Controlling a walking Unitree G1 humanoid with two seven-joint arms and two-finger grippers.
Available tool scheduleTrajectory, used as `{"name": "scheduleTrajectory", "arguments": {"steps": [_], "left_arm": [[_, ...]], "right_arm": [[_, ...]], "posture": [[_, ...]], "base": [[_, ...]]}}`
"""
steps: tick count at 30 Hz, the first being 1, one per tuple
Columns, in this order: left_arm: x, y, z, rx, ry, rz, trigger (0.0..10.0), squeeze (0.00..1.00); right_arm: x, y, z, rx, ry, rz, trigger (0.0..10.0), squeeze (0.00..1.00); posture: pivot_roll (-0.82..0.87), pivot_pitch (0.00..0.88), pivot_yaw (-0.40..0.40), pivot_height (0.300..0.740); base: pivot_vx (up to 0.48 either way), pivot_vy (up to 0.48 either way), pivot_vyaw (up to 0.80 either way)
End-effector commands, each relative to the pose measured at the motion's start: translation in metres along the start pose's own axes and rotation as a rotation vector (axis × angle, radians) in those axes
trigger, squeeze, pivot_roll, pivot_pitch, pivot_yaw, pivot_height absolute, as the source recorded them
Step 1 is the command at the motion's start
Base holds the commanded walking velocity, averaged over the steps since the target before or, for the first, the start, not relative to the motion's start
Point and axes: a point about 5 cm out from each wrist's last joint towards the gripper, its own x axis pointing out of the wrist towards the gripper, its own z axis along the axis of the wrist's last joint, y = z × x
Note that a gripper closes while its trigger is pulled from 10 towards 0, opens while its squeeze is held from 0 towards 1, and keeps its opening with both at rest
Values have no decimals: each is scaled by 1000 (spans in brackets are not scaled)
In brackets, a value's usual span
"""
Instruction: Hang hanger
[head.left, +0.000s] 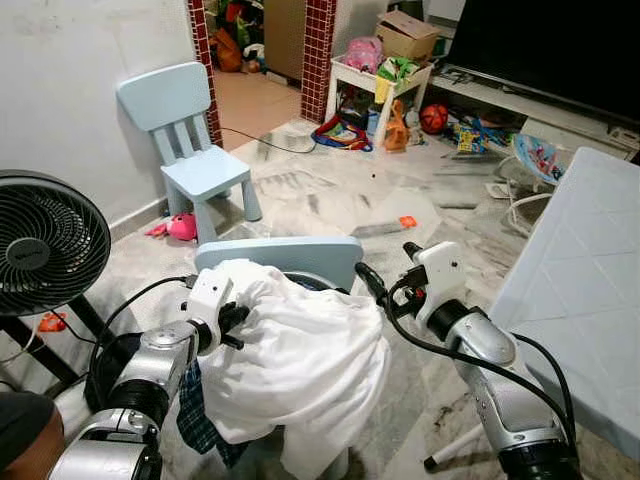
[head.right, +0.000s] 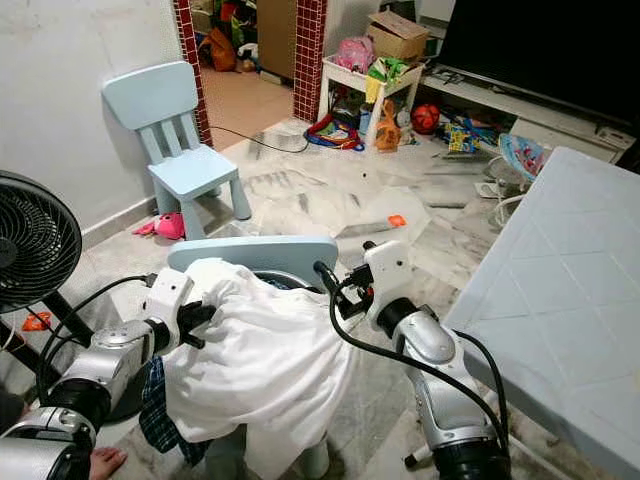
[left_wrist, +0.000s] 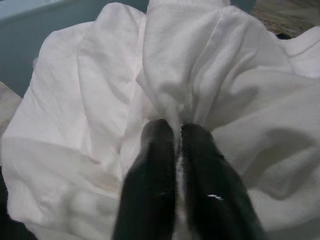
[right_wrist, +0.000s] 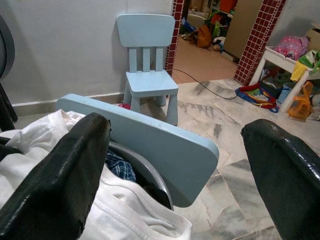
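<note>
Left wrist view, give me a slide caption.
Left gripper fingers pinch a fold of the white shirt.

Bg: blue kid chair (head.left: 192, 150) by wall, black fan (head.left: 45, 243) left, toys on white shelf (head.left: 385, 75), TV (head.left: 545, 50) right.

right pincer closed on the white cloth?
No. In the right wrist view the right pincer stands wide open, its fingers apart over the white garment and the blue chair back.

Head stereo pair looks down, sharing white cloth (head.left: 300, 370); wrist cameras close.
</note>
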Motion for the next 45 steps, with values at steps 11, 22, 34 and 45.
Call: {"name": "scheduleTrajectory", "arguments": {"steps": [11, 22, 34, 45], "left_arm": [[-6, 9, 25, -4, -202, 97, 0, 0], [-41, -49, 54, -131, -525, -218, 0, 0], [-66, -83, -3, -144, -166, -365, 0, 0], [-77, -45, -24, -198, -59, 4, 10000, 1000]], "right_arm": [[1, -3, 5, -10, -21, -15, 10000, 0], [4, -1, 4, -4, -21, -14, 10000, 0], [6, -3, 4, -6, -25, -17, 10000, 0], [6, -4, 2, -10, -18, -21, 10000, 0]], "posture": [[-36, 0, -49, 740], [-5, 0, -61, 740], [-2, 0, -55, 740], [1, 3, -62, 740]], "base": [[0, 0, 0], [0, 0, 0], [0, 0, 0], [0, 0, 0]]}}
